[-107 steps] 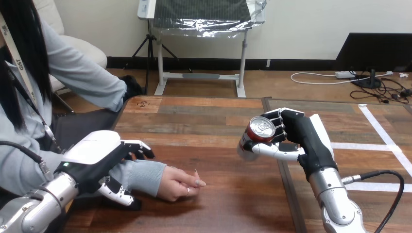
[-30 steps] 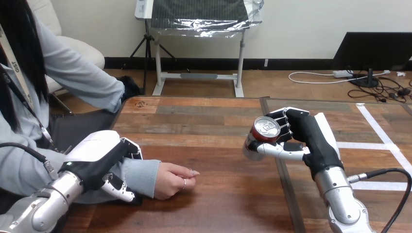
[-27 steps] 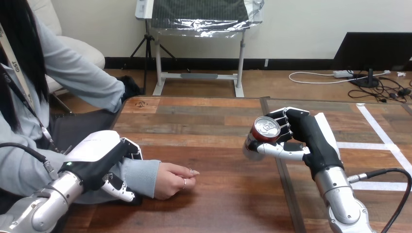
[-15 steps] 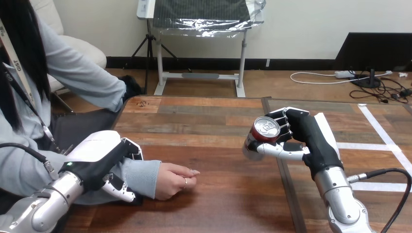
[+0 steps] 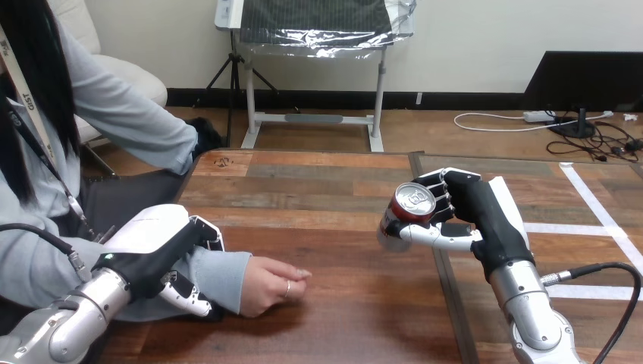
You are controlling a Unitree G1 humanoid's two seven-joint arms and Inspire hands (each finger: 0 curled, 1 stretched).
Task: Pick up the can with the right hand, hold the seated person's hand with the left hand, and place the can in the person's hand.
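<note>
Wooden table (image 5: 318, 189). Left hand (image 5: 152, 246) at 8 o'clock, fingers and thumb wrapped round the person's forearm (image 5: 224, 274). The person's hand (image 5: 273, 284) rests loosely curled on the table at 7 o'clock. Right hand (image 5: 478, 212) at 3 o'clock is clamped on the can (image 5: 402, 216): red, silver top, tilted, off the table.

can (image 5: 408, 209) far side hidden by right hand (image 5: 474, 216); person's forearm partly under left hand (image 5: 152, 254), 8 o'clock; table (image 5: 341, 303) cropped at 6 o'clock
</note>
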